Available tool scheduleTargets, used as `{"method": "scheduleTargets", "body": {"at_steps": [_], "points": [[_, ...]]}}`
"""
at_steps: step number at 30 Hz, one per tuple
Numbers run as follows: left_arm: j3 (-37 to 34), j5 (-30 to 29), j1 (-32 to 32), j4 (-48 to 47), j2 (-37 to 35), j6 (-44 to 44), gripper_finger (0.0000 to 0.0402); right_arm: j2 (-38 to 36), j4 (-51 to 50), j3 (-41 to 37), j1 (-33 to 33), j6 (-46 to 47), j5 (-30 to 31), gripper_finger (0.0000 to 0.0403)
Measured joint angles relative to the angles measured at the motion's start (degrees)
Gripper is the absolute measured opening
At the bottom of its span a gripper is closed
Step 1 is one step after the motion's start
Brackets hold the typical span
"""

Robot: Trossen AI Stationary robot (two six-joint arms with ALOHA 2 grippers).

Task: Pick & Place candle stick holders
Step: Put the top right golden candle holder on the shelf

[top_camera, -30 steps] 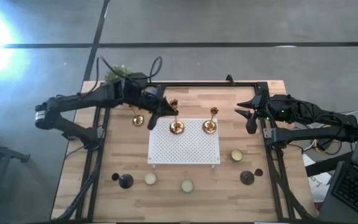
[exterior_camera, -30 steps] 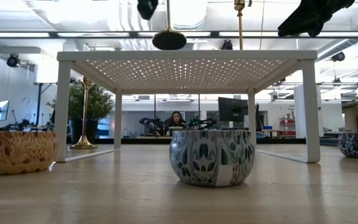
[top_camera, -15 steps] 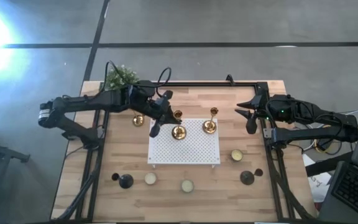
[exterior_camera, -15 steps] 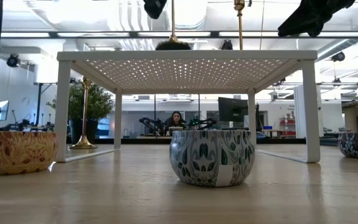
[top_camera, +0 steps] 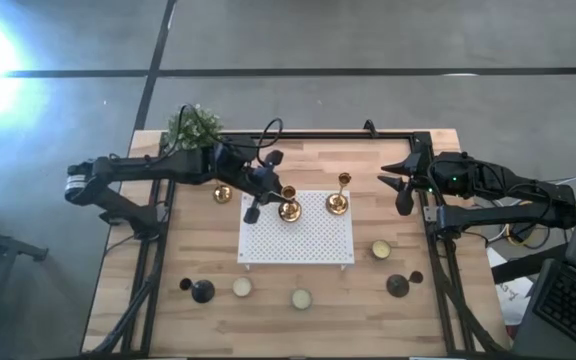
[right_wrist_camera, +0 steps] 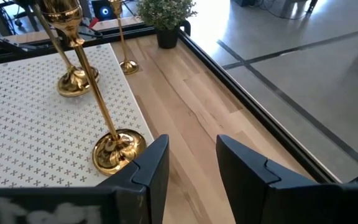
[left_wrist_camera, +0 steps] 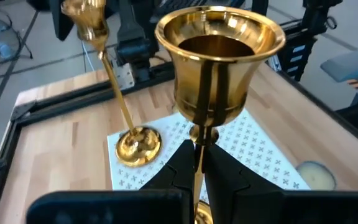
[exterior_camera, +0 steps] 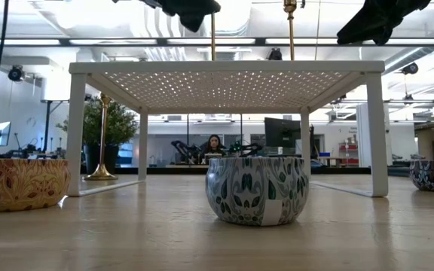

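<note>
Brass holder (left_wrist_camera: pixel 217 68) sits pinched in the left gripper (top_camera: pixel 261 186), jaws nearly shut on the slim stem just under the cup. In the left wrist view the stem runs straight up between the two fingers (left_wrist_camera: pixel 180 167), cup directly above them, base below and mostly hidden. From overhead that base rests on, or just above, the white perforated riser (top_camera: pixel 297 240), near the middle of its far edge; can't tell if it is fully seated.

Handling guess: polished metal, rigid, no give, likely slippery. Tall and top-heavy with a small round base, so it probably tips easily if released off-vertical. Stem is the only sensible place to grab; cup is too wide and the base too low. A grip high on the stem steadies the cup but gives leverage for the base to swing.

Second brass holder (top_camera: pixel 338 201) stands upright on the riser beyond the held one, well clear of the left jaws. Third brass holder (top_camera: pixel 223 193) is on the desk (top_camera: pixel 183 250) beside the riser, just behind the left gripper.

Right gripper (top_camera: pixel 402 187) waits off the riser's right edge, jaws partly open, holding nothing. In its wrist view the nearest brass base (right_wrist_camera: pixel 118 149) lies just ahead of the left finger, not between them.

Squat black holders (top_camera: pixel 202 291) sit at the desk's near edge, well apart from both grippers.
</note>
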Motion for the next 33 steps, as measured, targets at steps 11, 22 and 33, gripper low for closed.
{"method": "scheduleTargets", "body": {"at_steps": [11,22,33], "points": [[-0.02,9.47,-2.10,1.59,-0.04,-2.24,0.0020,0.00,0.02,0.00,0.00,-0.24,0.01,0.0111],[0.37,4.38,-0.58,2.04,0.22,1.64,0.0020,0.00,0.05,0.00,0.00,0.27,0.02,0.0118],[0.14,9.39,7.70,1.98,3.44,-0.19,0.0020,0.17,0.09,0.00,0.00,0.21,0.07,0.0117]]}}
